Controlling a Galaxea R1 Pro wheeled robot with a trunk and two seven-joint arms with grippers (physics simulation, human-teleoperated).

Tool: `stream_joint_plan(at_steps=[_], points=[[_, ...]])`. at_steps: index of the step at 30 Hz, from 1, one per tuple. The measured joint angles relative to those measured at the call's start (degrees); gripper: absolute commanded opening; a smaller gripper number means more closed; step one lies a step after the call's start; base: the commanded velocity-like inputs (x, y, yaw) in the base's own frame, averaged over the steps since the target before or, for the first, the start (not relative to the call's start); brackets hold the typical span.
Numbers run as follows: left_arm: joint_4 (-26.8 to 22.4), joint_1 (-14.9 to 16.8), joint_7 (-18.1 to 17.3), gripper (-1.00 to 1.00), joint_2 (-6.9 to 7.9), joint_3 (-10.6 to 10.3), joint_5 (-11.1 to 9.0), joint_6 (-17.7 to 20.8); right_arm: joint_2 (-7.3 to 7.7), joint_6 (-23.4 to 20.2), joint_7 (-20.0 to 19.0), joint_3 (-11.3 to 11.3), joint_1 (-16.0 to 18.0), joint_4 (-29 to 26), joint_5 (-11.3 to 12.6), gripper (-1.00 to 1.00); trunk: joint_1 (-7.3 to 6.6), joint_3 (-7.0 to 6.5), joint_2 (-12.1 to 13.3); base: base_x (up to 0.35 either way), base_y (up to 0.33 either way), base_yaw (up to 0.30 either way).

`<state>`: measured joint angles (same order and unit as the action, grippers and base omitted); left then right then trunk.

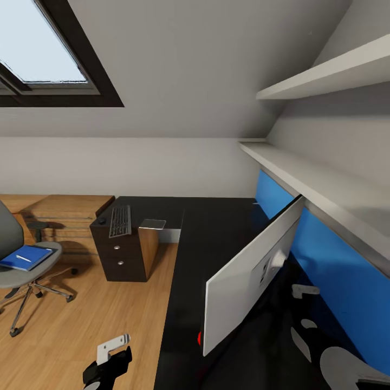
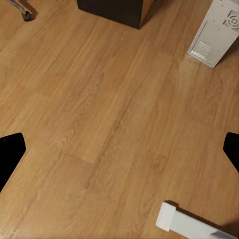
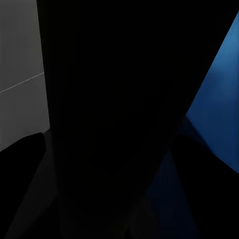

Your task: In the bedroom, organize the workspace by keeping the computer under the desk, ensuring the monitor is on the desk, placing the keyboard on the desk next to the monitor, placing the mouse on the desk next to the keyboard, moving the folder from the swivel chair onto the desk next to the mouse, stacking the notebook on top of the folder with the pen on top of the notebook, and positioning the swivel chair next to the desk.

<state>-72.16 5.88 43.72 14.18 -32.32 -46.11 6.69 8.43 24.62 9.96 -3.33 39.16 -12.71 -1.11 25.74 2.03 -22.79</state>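
Note:
The monitor (image 1: 246, 279) stands on the black desk (image 1: 216, 227) with its silver-white back toward me. My right gripper (image 1: 305, 290) is just behind it, near the blue wall panel. In the right wrist view a black surface (image 3: 119, 119) shows between its open fingers. The keyboard (image 1: 120, 220), the mouse (image 1: 101, 220) and the grey notebook (image 1: 153, 223) lie on the desk's far left wing. The blue folder (image 1: 26, 257), with the white pen (image 1: 23, 258) on it, rests on the swivel chair (image 1: 47, 264). My left gripper (image 1: 111, 352) hangs open over the floor. The computer (image 2: 214, 32) stands on the floor.
A light wood drawer chest (image 1: 65, 216) stands against the far wall behind the chair. The dark drawer unit (image 1: 122, 260) holds up the desk's left wing. Two shelves (image 1: 325, 184) run above the blue panel (image 1: 336, 265). Wood floor (image 2: 99, 114) lies below my left gripper.

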Motion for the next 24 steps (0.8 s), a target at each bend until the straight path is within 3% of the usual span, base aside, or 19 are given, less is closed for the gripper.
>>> stream_joint_plan(at_steps=[15,24], points=[[-0.2,0.0,0.0,1.0,0.17,0.1,0.0,0.0,-0.13,0.1,-0.1,0.2,0.0,0.0,-0.1,-1.0,0.0,0.0,0.0,0.003,0.0,0.0],[-0.2,0.0,0.0,1.0,0.25,0.1,0.0,0.1,-0.24,-0.1,-0.3,0.2,0.0,-0.1,-1.0,-1.0,-0.02,0.0,0.0,0.164,0.0,0.0]])
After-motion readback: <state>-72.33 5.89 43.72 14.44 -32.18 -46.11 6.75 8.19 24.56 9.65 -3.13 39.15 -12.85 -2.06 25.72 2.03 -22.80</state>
